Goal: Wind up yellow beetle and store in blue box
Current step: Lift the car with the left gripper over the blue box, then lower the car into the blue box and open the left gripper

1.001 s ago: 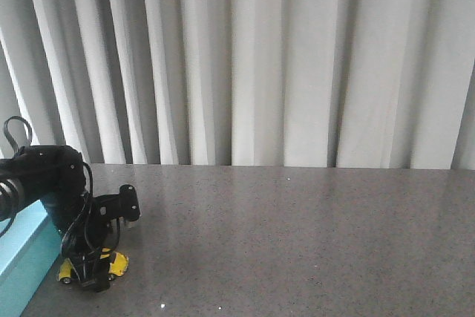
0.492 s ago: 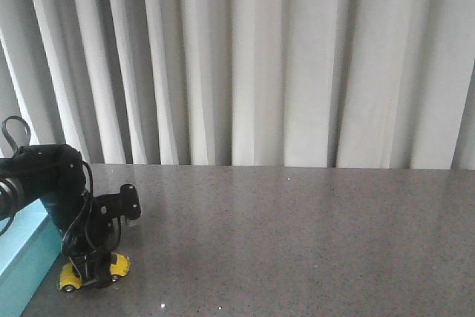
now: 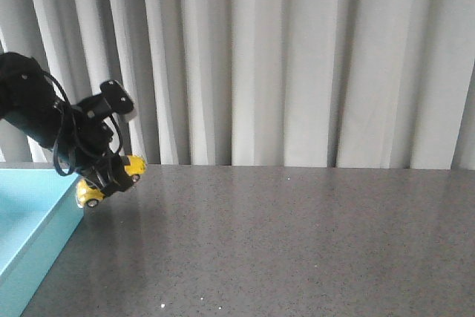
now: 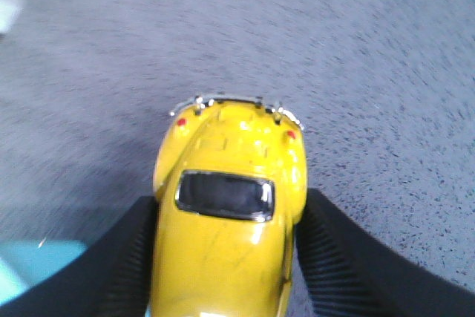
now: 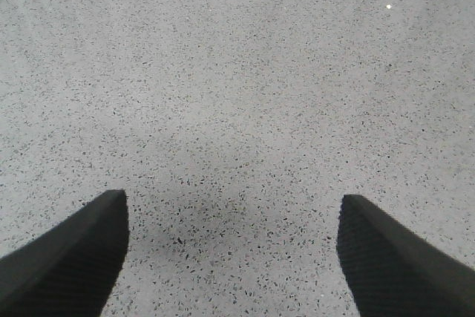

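So we've got the left gripper clamped on the beetle mid-air, just beside the box; right gripper jaws wide over the counter.

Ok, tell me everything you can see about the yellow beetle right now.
The yellow beetle is a small glossy toy car, rounded, with a dark chrome-rimmed window, two red tail lights, a silver bumper and silver wheels. It is clamped by its sides in the left gripper, lifted off the grey table and tilted, just right of the blue box. Only the fingers touch it.
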